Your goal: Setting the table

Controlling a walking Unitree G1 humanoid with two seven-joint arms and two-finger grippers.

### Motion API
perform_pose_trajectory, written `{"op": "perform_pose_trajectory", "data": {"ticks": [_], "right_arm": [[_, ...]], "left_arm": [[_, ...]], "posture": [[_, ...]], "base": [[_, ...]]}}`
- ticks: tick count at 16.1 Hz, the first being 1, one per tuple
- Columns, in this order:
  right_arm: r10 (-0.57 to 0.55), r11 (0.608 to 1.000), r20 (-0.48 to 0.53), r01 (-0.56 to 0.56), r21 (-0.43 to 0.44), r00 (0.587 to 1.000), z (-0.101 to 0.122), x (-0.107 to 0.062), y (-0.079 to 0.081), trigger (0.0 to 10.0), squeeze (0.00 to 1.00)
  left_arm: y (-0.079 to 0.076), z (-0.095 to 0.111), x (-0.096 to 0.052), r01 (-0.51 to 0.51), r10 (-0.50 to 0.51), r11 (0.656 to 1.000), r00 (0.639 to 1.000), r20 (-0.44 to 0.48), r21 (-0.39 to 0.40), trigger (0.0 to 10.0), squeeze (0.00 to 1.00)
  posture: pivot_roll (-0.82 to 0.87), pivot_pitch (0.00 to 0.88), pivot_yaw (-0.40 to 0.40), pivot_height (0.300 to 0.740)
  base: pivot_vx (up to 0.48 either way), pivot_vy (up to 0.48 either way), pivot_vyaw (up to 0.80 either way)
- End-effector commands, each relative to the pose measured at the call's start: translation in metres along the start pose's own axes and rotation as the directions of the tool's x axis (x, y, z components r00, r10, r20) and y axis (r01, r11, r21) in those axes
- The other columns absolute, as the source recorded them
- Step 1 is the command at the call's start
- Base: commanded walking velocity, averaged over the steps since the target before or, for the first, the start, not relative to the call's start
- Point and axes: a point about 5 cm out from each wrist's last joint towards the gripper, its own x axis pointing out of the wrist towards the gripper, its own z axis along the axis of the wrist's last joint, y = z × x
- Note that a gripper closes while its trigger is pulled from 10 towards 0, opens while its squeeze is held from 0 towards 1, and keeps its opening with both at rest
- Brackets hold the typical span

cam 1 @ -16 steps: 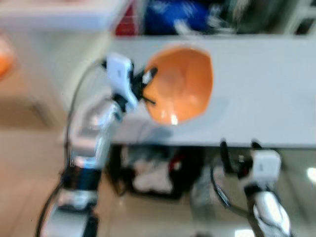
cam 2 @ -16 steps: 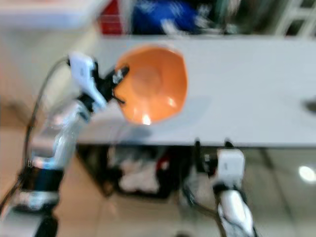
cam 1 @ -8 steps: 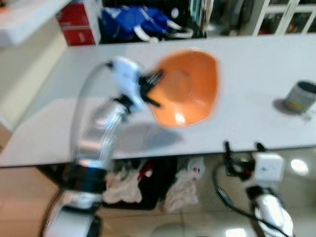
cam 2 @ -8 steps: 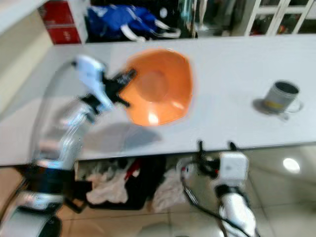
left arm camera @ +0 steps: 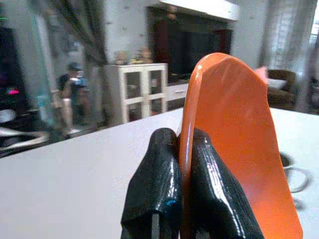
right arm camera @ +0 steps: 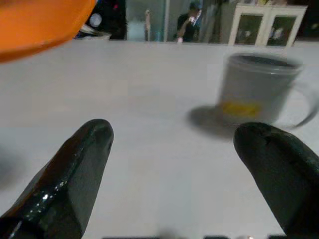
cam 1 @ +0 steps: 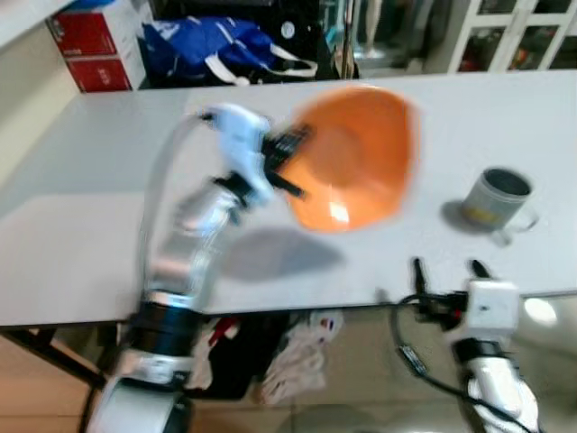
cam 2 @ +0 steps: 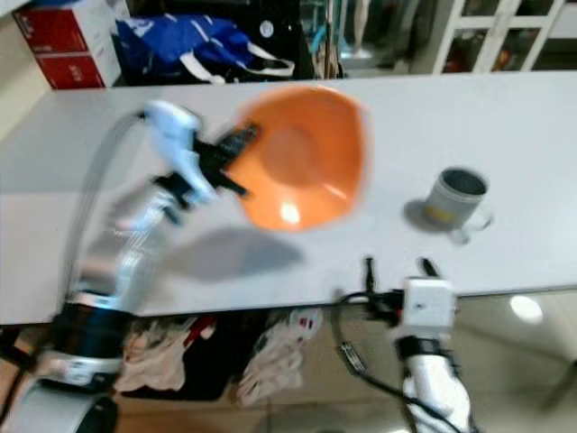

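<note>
The orange bowl [cam 1: 356, 158] is held up above the white bench [cam 1: 81, 180], tilted so that its hollow faces the head camera, and its shadow falls on the bench surface below and toward the near edge. The left end effector [cam 1: 287, 162] is clamped on the bowl's rim at the side nearest the robot's left; in the left wrist view the two black fingers [left arm camera: 157, 184] press together with the thin orange rim pinched between them, one finger on the inner face and one on the outer. The silver left arm reaches up from the lower left over the bench to carry it. To the robot's right of the bowl, a grey mug [cam 1: 494, 200] with a yellow mark on its side stands upright on the bench, apart from the bowl, its handle turned toward the right. The right end effector [cam 1: 444, 268] hangs low at the near edge of the bench, just in front of the mug; its two fingers [right arm camera: 75, 174] stand wide apart, gripping nothing, and the right wrist view looks between them across the bench top to the mug. Beyond the far edge of the bench lie a blue bag [cam 1: 212, 45] and a red box [cam 1: 90, 50]. Under the bench, crumpled cloths [cam 1: 297, 347] lie on the floor.
</note>
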Motion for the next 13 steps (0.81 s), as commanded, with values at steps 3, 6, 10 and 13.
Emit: {"op": "perform_pose_trajectory", "data": {"ticks": [3,6,10,13], "right_arm": [[0.023,1.0,-0.003,-0.023,0.003,1.0,0.0,0.001,0.007,10.0,0.0],[0.025,1.0,-0.009,-0.025,0.001,1.0,-0.001,-0.001,0.007,10.0,0.0],[0.028,1.0,-0.014,-0.028,-0.005,1.0,-0.002,-0.002,0.006,10.0,0.0],[0.032,0.999,-0.017,-0.032,-0.007,0.999,-0.003,-0.004,0.005,10.0,0.0]], "left_arm": [[0.015,0.017,-0.005,-0.047,0.045,0.999,0.997,0.06,0.027,0.0,0.0],[0.022,0.023,-0.001,-0.087,0.084,0.995,0.995,0.061,0.045,0.0,0.0],[0.036,0.039,0.008,-0.132,0.133,0.991,0.987,0.085,-0.015,0.0,0.0],[0.044,0.029,0.021,-0.179,0.176,0.972,0.984,-0.031,-0.151,0.0,0.0]], "posture": [[-0.13,0.0,0.048,0.74],[-0.13,0.007,0.046,0.74],[-0.13,0.005,0.044,0.74],[-0.14,0.002,0.041,0.74]], "base": [[0.306,-0.359,0.0],[0.146,0.0,0.0],[0.0,0.0,0.0],[0.0,0.0,0.0]]}}
